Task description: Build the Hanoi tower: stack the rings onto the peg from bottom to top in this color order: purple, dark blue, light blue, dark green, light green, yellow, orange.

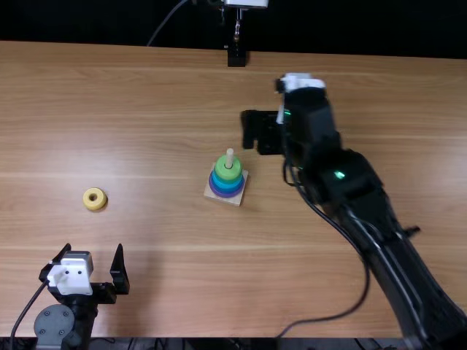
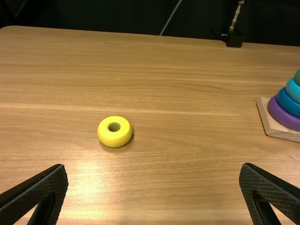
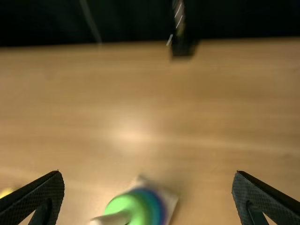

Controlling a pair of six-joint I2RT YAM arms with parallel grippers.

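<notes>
My left gripper (image 1: 93, 248) stands open near the table's front left, nearer the front edge than the yellow ring (image 1: 94, 198), which lies flat. In the left wrist view the left gripper (image 2: 153, 166) has nothing between its fingers; the yellow ring (image 2: 115, 131) is beyond them. Mid-table, the ring stack (image 1: 228, 175) sits on a square wooden base, purple at the bottom, blues above, light green on top, with the peg (image 1: 229, 156) sticking out. My right gripper (image 1: 249, 131) is up and to the right behind the stack; in the right wrist view this right gripper (image 3: 149, 172) is open and holds nothing.
A small black stand (image 1: 236, 55) is at the table's far edge. The right arm stretches from the front right corner over the table's right side, with a cable (image 1: 357, 292) looping beside it. Bare wood (image 1: 160, 197) lies between the yellow ring and the stack.
</notes>
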